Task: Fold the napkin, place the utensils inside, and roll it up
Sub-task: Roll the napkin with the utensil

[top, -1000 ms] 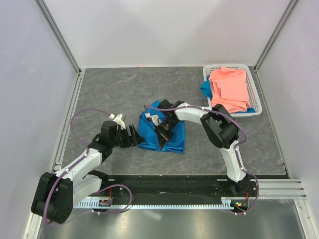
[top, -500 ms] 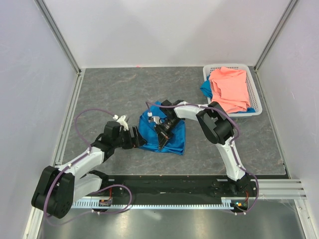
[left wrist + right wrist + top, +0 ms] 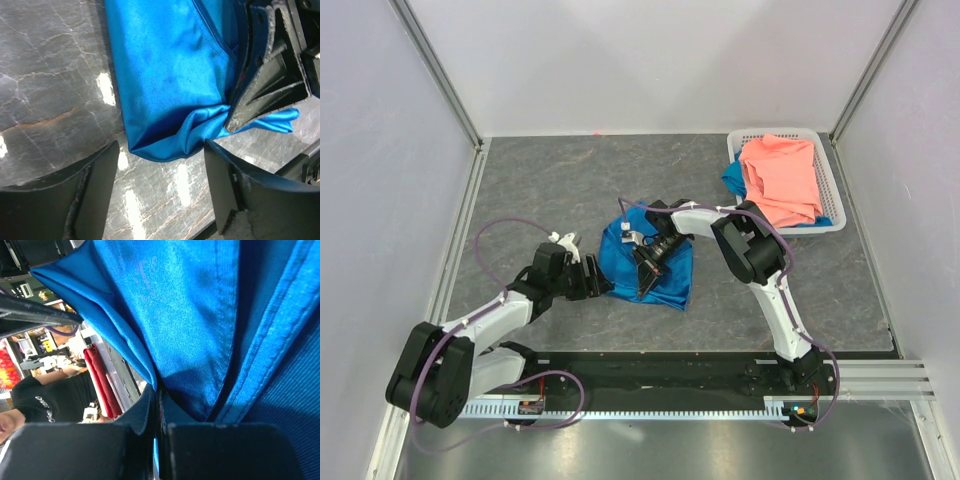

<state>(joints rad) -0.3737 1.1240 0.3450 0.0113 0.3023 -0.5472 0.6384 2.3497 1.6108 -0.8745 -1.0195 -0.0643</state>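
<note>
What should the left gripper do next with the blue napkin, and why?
Probably ease the left gripper forward and close on the near corner of the napkin. Its jaws stand open with that corner just ahead between them, while the right gripper is shut on a fold of it.

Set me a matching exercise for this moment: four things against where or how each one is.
1. napkin
2. pink cloth
3. left gripper
4. right gripper

A. jaws open at a corner of blue cloth
B. piled in the white basket
C. crumpled in the middle of the table
D. jaws shut on blue cloth

Pairs: 1-C, 2-B, 3-A, 4-D.
</note>
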